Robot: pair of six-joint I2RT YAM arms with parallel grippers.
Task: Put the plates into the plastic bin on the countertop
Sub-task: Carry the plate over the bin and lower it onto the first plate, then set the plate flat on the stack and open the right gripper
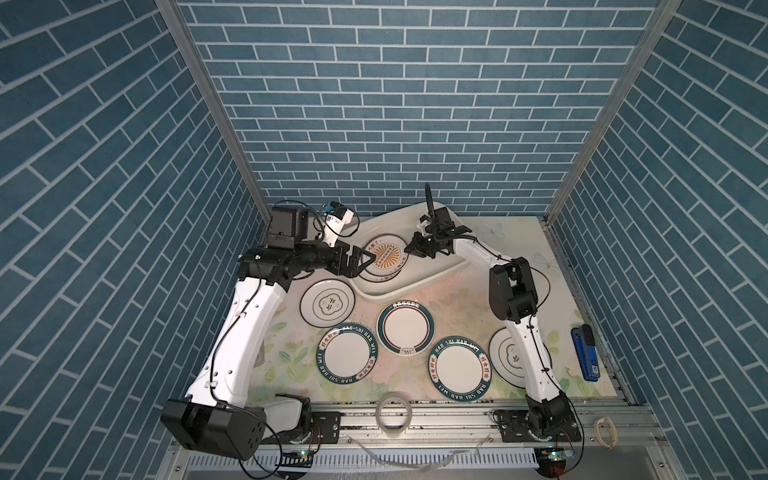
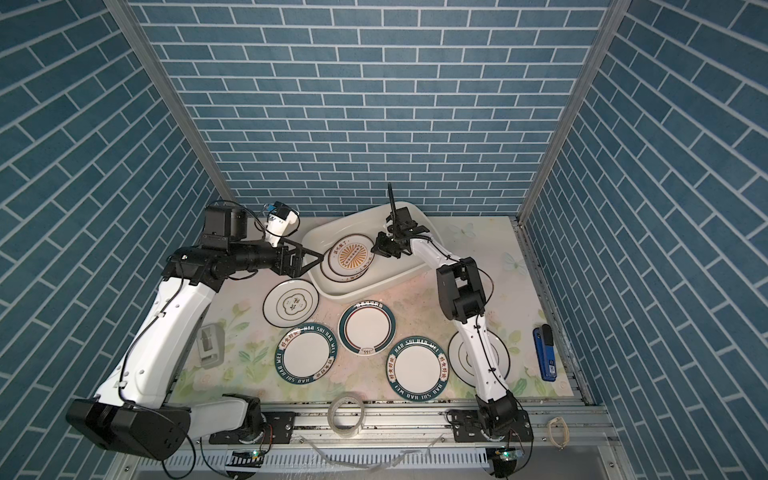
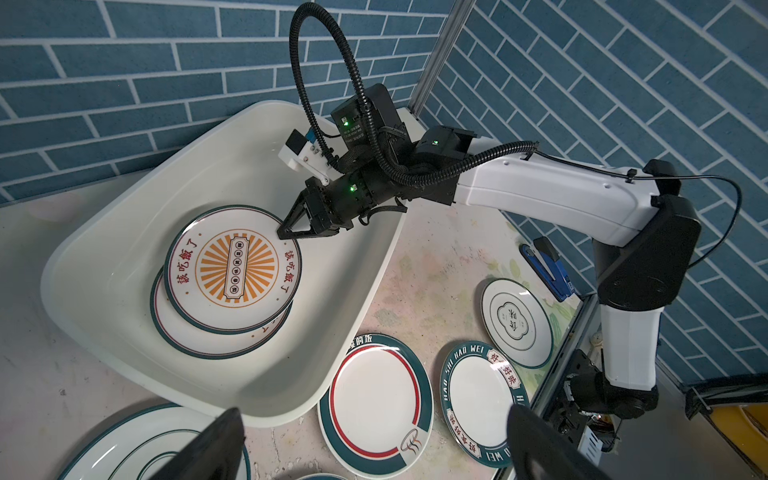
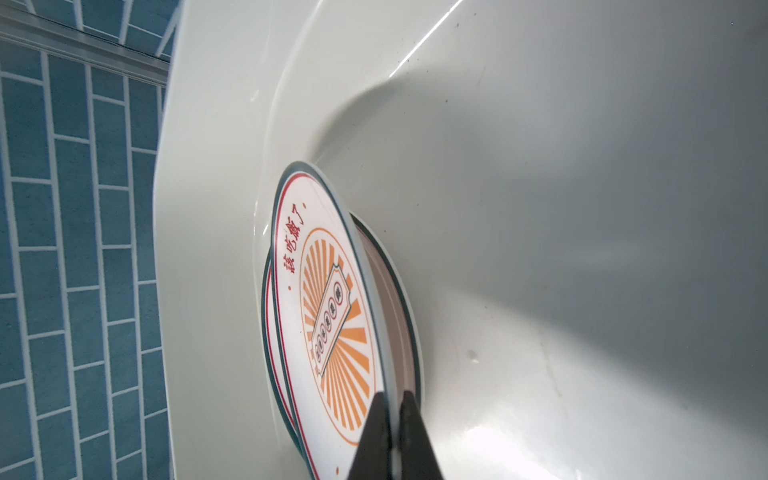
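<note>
A round white plate with an orange sunburst centre (image 3: 235, 268) is seen inside the large glossy white plastic bin (image 3: 124, 257), laid off-centre on a second white plate with a green and red rim (image 3: 187, 332). It is pinched at its rim by the right gripper (image 3: 286, 232), whose jaws are closed on the edge. In the right wrist view the gripped edge appears to be held slightly clear of the plate beneath.

From that gripper the plate extends flat toward the left arm's side of the bin, which is set aslant at the far end of the flower-printed countertop (image 1: 469, 299). Being round, the plate has no long axis. The coming move is judged to be a release, followed by withdrawal back over the bin's wall on the right arm's own side.

The left gripper (image 1: 368, 261) is held wide open and empty just beside the bin's opposite wall. A white plate with a flower emblem (image 1: 328, 306) lies on the countertop close beside that wall and is judged the nearest of the five remaining plates to this arm.
</note>
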